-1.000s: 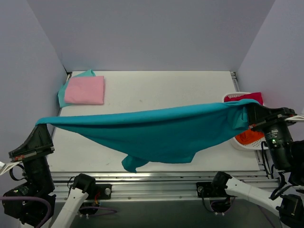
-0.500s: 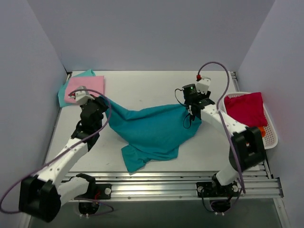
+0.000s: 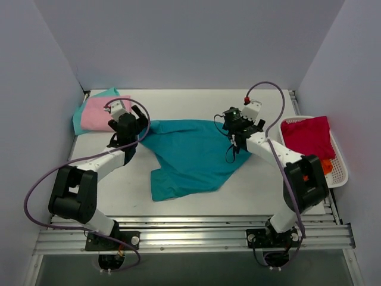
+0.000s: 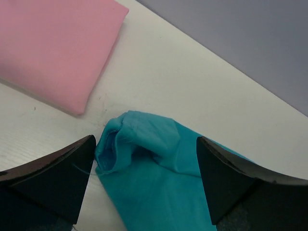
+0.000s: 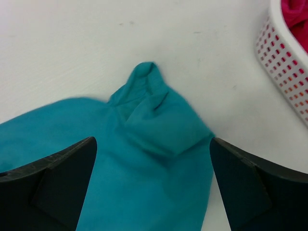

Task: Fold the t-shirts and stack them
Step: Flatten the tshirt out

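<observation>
Centre of white table [image 3: 178, 107]: large teal cloth t-shirt [image 3: 190, 156] lies flat but rumpled, unfolded. Its far edge runs left to right between the two arms, and one loose flap points toward the near-left.

Left far corner of the teal shirt is bunched into a small roll. Left hand [image 4: 145, 142] hangs just above it, fingers spread wide to either side of the roll, gripping nothing.

Right far corner is likewise puckered into a short fold. Right hand [image 5: 153, 142] sits over it, fingers wide apart, nothing between them but the cloth lying on the table; no grip.

Far-left corner of table: folded pink cloth t-shirt [image 3: 102, 113], square and neat, stacked on a light mint-teal cloth t-shirt [image 3: 78, 121] whose edges show at the far and left sides. The teal roll is near the pink shirt but not touching it.

Right edge of table: white perforated plastic basket [image 3: 337, 174] holding a crimson cloth t-shirt [image 3: 306, 136], with a sliver of orange cloth [image 3: 325, 164] beside it. The basket is apart from the teal shirt.
</observation>
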### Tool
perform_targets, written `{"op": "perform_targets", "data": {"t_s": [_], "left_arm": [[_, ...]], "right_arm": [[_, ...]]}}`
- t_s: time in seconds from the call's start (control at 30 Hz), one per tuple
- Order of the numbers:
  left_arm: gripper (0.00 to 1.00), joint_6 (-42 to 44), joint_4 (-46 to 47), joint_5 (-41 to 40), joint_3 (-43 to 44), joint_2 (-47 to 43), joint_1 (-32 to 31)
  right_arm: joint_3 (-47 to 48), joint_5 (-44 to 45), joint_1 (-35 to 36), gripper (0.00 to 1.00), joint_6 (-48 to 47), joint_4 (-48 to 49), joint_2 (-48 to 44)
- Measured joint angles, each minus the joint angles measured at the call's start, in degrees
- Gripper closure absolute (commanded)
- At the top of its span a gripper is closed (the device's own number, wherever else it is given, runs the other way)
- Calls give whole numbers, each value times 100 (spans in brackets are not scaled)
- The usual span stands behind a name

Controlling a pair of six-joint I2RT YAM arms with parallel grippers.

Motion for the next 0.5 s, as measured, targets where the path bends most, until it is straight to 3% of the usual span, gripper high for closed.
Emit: {"op": "perform_targets", "data": {"t_s": [0.13, 0.27, 0.4, 0.5], "left_arm": [[6, 59, 50, 15, 302, -2, 35], [6, 81, 127, 11, 275, -4, 74], [6, 83, 127, 13, 201, -9, 127], [6, 81, 120, 20, 201, -13, 166]], "right_arm": [[-568, 74, 1075, 0, 389, 136, -1056], [-1191, -87, 2824, 0, 872, 468, -1609], [-1209, -219, 4350, 0, 1296, 540, -1231], [-1043, -339, 4937, 0, 1471, 634, -686]]}}
